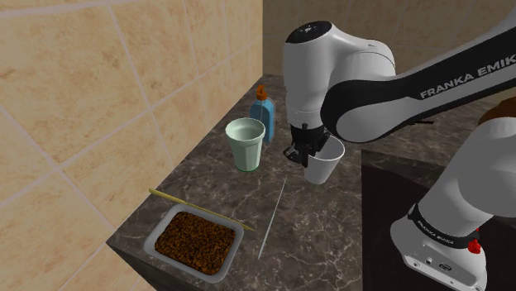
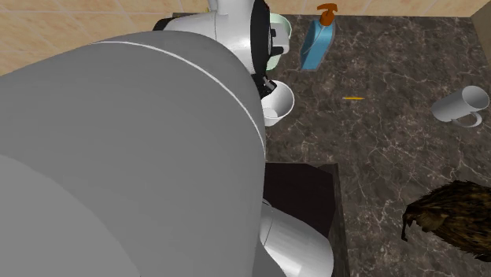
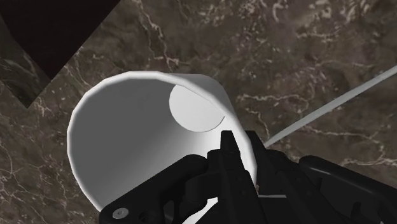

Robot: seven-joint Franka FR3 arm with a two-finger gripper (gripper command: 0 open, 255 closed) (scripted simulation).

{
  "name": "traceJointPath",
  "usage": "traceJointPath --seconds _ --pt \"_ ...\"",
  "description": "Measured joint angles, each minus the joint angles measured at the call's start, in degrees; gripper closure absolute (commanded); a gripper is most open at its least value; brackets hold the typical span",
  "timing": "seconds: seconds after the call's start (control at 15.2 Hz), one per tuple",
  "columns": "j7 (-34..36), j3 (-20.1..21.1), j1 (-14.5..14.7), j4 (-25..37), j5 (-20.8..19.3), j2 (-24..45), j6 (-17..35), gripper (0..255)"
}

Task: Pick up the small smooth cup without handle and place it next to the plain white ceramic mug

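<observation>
Dark marbled counter (image 1: 327,227) running along a beige tiled wall (image 1: 91,99), and I'm using the blue pump bottle (image 1: 261,114) at the back as my reference for everything. The tool (image 3: 243,151) is clamping the wall of the small white handleless cup (image 1: 324,168), one finger sitting inside the rim and the other outside, so it's pinching the side rather than wrapping the body. That cup is hanging near the bottle, on the side toward the robot's stand. I can't tell for sure whether its base is off the counter, though it's looking tipped in the wrist view. A pale green cup (image 1: 246,142) is standing just beside the bottle on its other side. The white mug (image 2: 459,105) looks to be standing upright well apart from the bottle, way off toward the second exterior view's right.

My take: the step in hand is the carry. With a rim pinch like this the cup is probably wanting to swing, so I'd be going slow and getting enough height first. Route-wise I'd be heading away from the bottle toward the mug, minding the little orange thing (image 2: 352,97) lying between the two. Since the mug's handle is sticking out, I'd be aiming for bare counter just beside its body and lowering till the base is sitting flat before letting go.
</observation>
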Motion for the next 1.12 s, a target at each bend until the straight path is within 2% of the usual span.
traceJointPath --seconds 1.12 --pt "-3.27 -3.44 0.7 9.0 0.29 -5.97 -14.59 255"
